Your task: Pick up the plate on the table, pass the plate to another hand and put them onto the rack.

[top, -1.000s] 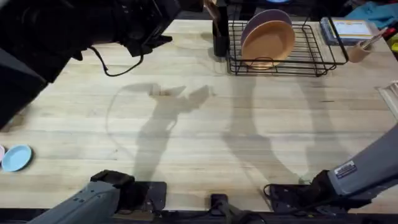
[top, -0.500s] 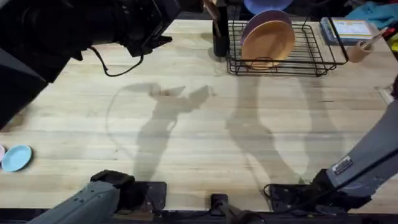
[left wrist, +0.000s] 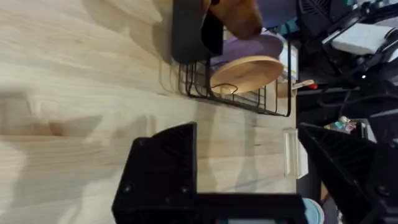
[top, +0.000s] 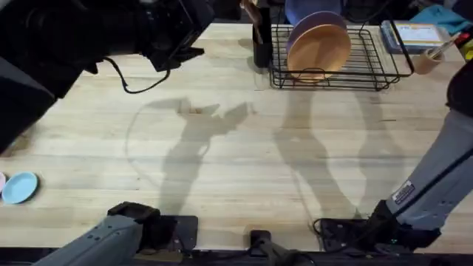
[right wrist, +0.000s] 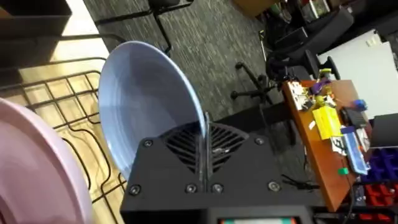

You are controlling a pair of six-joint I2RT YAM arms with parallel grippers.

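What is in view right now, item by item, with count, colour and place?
Glossy light-blue dinner plate: 1, light blue, held on edge over the rack's far end.
Black wire dish rack: 1, black, far side of the table.
Purple plate: 1, purple, standing in the rack.
Orange plate: 1, orange, standing in the rack in front of the purple one.
Small light-blue dish: 1, light blue, near-left table edge.
Light wooden butcher-block table: 1, pale wood.
Left end effector: 1, black, open, raised over the table's left.
Right end effector: 1, black, shut on the blue plate's rim.
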